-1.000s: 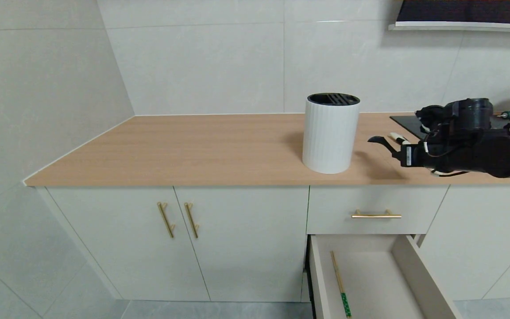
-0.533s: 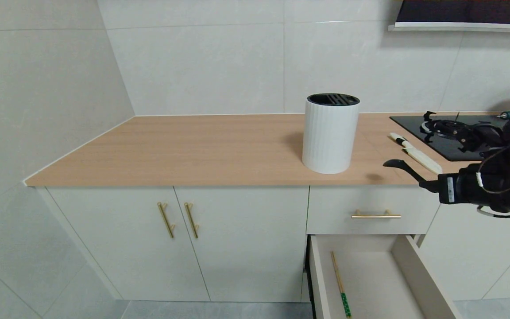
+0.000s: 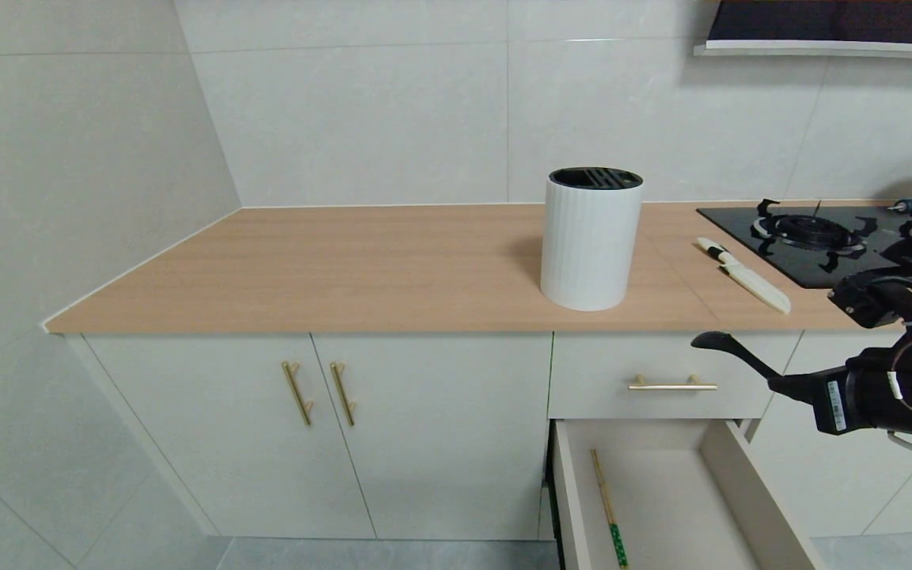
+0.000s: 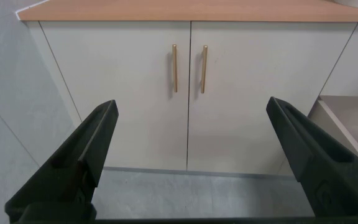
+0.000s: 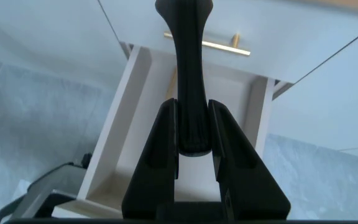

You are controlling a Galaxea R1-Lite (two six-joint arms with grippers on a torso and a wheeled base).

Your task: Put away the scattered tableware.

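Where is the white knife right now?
In the head view, the knife lies on the wooden counter on the robot's right, between the white holder and the black stove.

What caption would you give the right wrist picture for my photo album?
Right gripper, shut on a black utensil, above the open drawer beneath a gold handle.
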